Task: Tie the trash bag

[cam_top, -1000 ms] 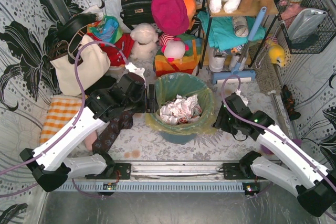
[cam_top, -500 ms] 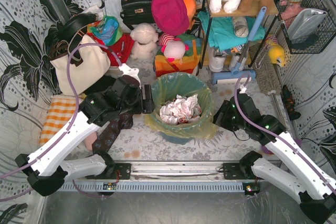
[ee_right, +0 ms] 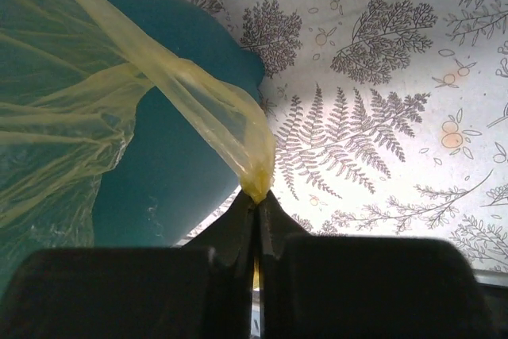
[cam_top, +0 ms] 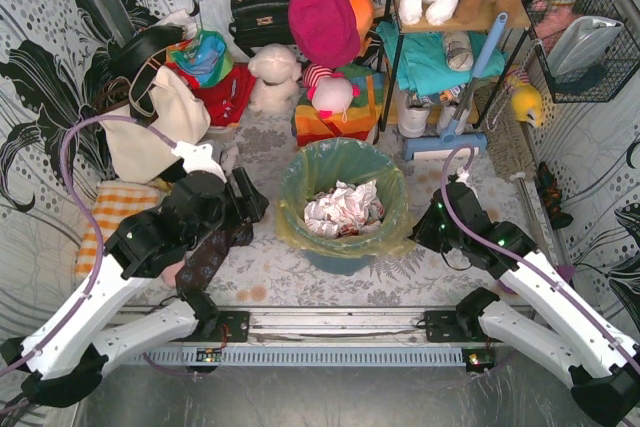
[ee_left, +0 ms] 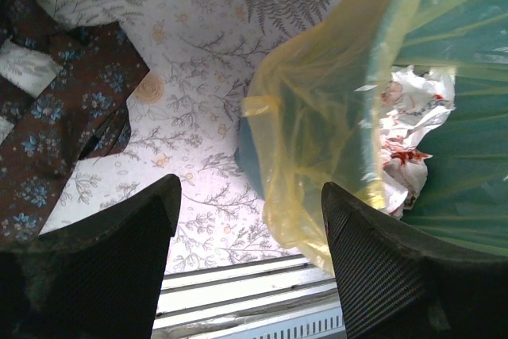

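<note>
Overhead view of two robot arms at a floral-print table (cam_top: 450,172), w/ a teal bucket (cam_top: 335,259) at centre frame. Trash bag (cam_top: 290,232) lines the bucket, thin yellow-green plastic folded out over the rim as a loose skirt; crumpled paper (cam_top: 343,209) sits inside.

Right gripper (cam_top: 422,229) is at the bucket's lower-right side. Its wrist view shows the jaws pressed fully together at bottom centre (ee_right: 255,200), pinching a twisted tail of bag (ee_right: 198,109) that stretches up and to the upper left, back toward the bucket wall (ee_right: 182,156). So the bag's right-side flap is held, pulled outward and taut.

Left gripper (cam_top: 248,205) sits left of the bucket, clear of it, jaws spread wide and holding nothing. In its wrist view (ee_left: 248,192) the two dark fingers frame the bottom corners; the bag's left skirt (ee_left: 317,101) hangs in the centre-right of the pic, ahead of the gap and closer to the right-hand finger than the left one.

Key relation, as I judge it: the free flap lies ahead of the left gripper and off to the bucket side, so that arm is the nearer one for it and prob. needs to push fwd and shift toward the bucket before closing. Line btwn the two flaps runs left-right across the bucket mouth
</note>
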`<state>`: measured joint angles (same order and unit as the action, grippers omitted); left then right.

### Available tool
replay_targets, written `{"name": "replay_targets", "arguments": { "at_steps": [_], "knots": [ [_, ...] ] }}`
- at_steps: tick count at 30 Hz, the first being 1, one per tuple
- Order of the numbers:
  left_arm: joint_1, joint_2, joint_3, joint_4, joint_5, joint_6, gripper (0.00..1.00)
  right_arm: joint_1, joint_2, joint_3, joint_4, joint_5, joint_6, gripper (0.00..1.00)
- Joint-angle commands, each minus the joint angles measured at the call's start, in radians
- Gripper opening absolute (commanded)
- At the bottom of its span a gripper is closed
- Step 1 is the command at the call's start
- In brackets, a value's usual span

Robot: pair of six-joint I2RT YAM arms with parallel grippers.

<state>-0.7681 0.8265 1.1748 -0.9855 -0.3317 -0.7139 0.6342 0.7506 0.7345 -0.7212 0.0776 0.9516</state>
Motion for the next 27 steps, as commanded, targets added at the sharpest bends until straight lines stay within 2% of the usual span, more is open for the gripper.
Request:
{"name": "replay_targets", "arguments": {
  "at_steps": [1,5,12,18,23,27],
  "knots": [
    [-0.002,-0.052,-0.093,0.073,-0.034,-0.083,0.8,-0.01,0.026,0.038,0.033,0.054,-0.019,0.0],
    [-0.002,-0.076,-0.192,0.142,0.024,-0.138,0.82,-0.033,0.122,0.103,0.06,0.026,-0.069,0.0],
    [-0.002,-0.099,-0.33,0.274,0.118,-0.189,0.83,-0.2,0.278,0.177,0.173,-0.173,-0.174,0.0],
    [-0.003,-0.119,-0.381,0.339,0.205,-0.191,0.82,-0.228,0.419,0.286,0.194,-0.238,-0.223,0.0],
    [-0.002,-0.167,-0.363,0.29,0.224,-0.209,0.82,-0.227,0.423,0.272,0.198,-0.27,-0.215,0.0],
    [-0.003,-0.161,-0.362,0.275,0.299,-0.202,0.82,-0.226,0.341,0.212,0.189,-0.278,-0.17,0.0]
  ]
}}
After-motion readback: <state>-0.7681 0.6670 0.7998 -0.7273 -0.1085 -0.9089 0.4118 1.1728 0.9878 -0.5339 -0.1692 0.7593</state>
